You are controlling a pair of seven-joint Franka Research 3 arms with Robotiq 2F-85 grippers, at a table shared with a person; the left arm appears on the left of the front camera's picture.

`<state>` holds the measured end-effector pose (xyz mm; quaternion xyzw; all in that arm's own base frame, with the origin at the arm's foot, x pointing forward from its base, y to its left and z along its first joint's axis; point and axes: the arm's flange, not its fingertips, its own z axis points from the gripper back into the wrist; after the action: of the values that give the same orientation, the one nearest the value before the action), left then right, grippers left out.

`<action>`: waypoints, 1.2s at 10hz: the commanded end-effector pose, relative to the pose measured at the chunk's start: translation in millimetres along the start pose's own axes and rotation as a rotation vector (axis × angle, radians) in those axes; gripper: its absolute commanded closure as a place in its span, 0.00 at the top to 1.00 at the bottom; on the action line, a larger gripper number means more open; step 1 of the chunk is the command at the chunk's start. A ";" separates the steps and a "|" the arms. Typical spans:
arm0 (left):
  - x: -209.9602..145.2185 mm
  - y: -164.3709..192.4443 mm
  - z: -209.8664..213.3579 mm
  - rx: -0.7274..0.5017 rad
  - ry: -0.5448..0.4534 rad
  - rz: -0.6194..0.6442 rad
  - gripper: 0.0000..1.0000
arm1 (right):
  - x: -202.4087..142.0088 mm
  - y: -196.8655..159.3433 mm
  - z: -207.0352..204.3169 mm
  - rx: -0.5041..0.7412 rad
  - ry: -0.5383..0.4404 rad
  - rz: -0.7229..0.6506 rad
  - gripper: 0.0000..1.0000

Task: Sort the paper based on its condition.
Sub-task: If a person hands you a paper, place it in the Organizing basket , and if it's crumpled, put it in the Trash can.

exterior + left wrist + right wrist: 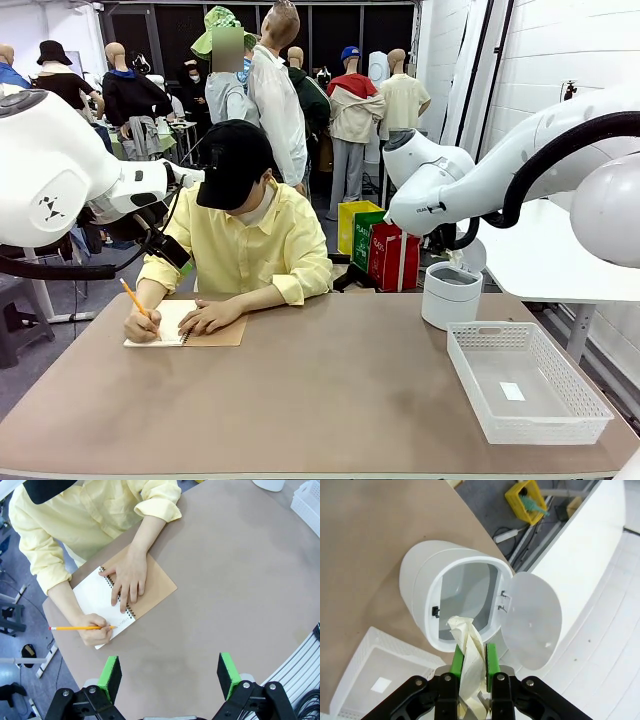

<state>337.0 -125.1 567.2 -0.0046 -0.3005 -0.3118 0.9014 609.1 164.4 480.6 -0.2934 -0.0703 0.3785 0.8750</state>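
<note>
White bin [420,590] open | basket [545,430]: 1 tag [512,391] | right fingers [457,662] pinch crumpled paper [470,640] | left fingers [111,675] wide, empty

Person [245,235]: seated at the far left of the table [320,400], yellow shirt, black cap, bent over a spiral notebook [172,322].
Writing hand [141,326]: holds an orange pencil [133,297], tip on the white page.
Other hand [208,318]: rests flat on the notebook.
Bin [451,295]: white, round, far right, below the right arm [470,180].
Basket [470,355]: white, near right, just beside the bin; a small white tag [512,391] lies inside.
Left arm [60,190]: enters from the left, above the table.
</note>
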 end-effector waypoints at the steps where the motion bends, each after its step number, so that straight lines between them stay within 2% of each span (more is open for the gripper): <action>1: -0.1 1.0 0.5 0.001 -0.001 0.000 1.00 | -0.4 1.6 -20.6 -0.059 -0.020 -0.009 0.22; 8: -0.1 1.0 0.5 0.001 -0.001 0.000 1.00 | 2.0 9.2 -67.5 -0.062 -0.009 0.000 0.22; 12: -0.1 1.0 0.5 0.001 -0.001 0.000 1.00 | 5.9 7.0 -75.0 -0.083 0.007 0.014 0.22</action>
<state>337.0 -125.1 567.1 -0.0046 -0.3005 -0.3118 0.9014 632.6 138.1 418.7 -0.3123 -0.0675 0.3904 0.8634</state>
